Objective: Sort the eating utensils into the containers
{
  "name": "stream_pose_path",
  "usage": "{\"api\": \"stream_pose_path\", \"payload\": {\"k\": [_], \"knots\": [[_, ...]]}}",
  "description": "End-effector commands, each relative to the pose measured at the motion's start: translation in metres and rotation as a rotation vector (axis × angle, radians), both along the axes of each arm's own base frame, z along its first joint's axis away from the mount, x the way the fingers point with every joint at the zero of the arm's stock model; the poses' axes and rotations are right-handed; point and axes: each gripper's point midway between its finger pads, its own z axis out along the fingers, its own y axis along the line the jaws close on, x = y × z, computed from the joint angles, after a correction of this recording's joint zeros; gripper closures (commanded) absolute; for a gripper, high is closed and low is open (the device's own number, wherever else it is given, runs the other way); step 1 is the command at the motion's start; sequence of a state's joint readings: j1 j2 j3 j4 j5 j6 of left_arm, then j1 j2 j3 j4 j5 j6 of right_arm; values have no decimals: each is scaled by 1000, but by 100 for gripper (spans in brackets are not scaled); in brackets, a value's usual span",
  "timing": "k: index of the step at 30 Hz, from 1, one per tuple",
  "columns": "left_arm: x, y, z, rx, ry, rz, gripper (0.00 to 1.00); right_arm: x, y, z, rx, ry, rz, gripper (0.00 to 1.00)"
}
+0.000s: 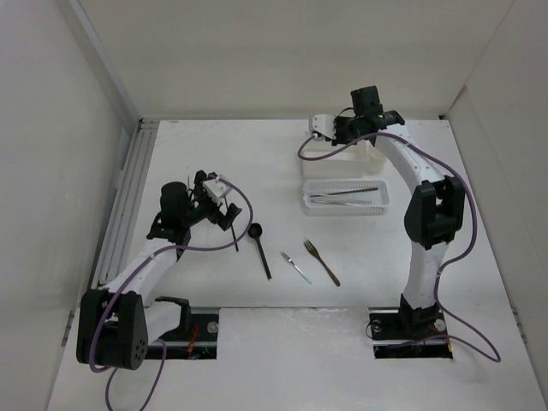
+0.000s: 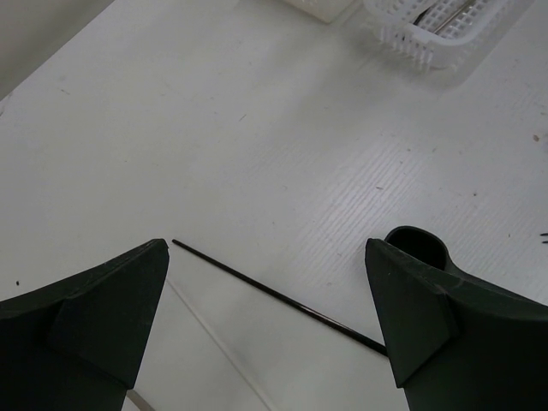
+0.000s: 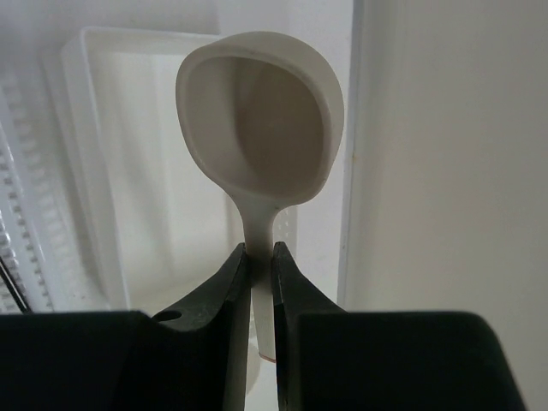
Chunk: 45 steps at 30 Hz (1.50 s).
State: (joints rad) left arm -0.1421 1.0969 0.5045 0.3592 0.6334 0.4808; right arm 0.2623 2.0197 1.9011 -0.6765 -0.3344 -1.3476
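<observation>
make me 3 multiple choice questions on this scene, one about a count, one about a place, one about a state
1. How many forks lie on the table, outside the basket?
A) one B) two C) four

2. Where is the beige spoon?
A) in the basket B) held over the box C) flat on the table

3. The left end effector is:
A) open above a chopstick B) shut on it C) shut and empty

Answers:
1 B, a silver and a brown fork lie side by side.
2 B, the right end effector pinches its handle above the box.
3 A, its jaws stand wide apart with the chopstick on the table between them.
</observation>
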Motion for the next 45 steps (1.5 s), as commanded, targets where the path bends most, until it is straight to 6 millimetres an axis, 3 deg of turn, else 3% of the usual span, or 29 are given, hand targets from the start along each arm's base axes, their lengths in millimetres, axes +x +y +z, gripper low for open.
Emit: {"api": "stream_pose_path", "payload": {"k": [1,5,7,10,16,19,22,23,24,25,27,29,30,32,33,34,35,36,37,38,39,40,41,42,43,44,45], "knots": [[12,0,22,-10,-60,9,1,-14,18,-13,-4,54,92,95],[14,2,21,-6,-61,19,1,-25,18,-36,-20,112,87,93],[14,2,21,-6,-61,19,1,-22,18,-43,-3,125,46,79],[15,3,20,-3,-61,28,1,-8,14,-47,-19,89,8,77],[13,5,22,-2,-71,37,1,13,4,-27,-28,-2,-47,77],[13,6,22,0,-79,46,1,17,-6,-26,-26,-4,-90,77],[12,6,25,-2,-88,46,1,17,-14,-32,-36,4,-107,60],[10,7,20,0,-77,46,1,15,-14,-33,-35,1,-108,52],[10,7,23,-1,-86,46,1,15,-17,-26,-40,-13,-117,37],[10,7,23,-1,-86,46,1,18,-18,-27,-37,-24,-131,32],[11,8,23,2,-87,54,1,19,-16,-11,-33,-68,-151,29],[10,8,21,-6,-80,57,1,24,-6,20,22,-147,-195,25],[10,8,21,-6,-80,57,1,28,-4,42,60,-200,-230,24],[12,9,27,-26,-101,75,1,30,2,114,265,-360,-362,22],[15,13,29,-31,-107,108,1,22,3,126,308,-398,-437,21],[15,14,30,-57,-98,132,1,14,5,145,374,-423,-465,11],[16,16,29,-71,-90,157,1,-4,5,178,533,-427,-524,0],[20,22,36,-87,-111,203,1,-15,9,190,616,-428,-587,0],[21,25,34,-101,-98,233,1,-24,11,191,677,-400,-626,0],[21,27,31,-136,-71,270,1,-44,10,204,768,-371,-656,0],[24,31,34,-158,-70,305,1,-55,14,200,764,-359,-645,0],[29,43,33,-172,-61,393,1,-70,24,168,715,-308,-642,0],[31,50,33,-198,-47,458,5,-80,23,162,699,-310,-660,0],[34,58,32,-273,-8,549,11,-93,19,164,724,-312,-689,0],[36,83,26,-280,19,717,25,-100,19,157,721,-310,-720,0],[41,91,37,-308,20,782,31,-104,15,142,707,-289,-742,0],[40,96,38,-311,39,824,35,-112,17,143,736,-274,-742,0]]}}
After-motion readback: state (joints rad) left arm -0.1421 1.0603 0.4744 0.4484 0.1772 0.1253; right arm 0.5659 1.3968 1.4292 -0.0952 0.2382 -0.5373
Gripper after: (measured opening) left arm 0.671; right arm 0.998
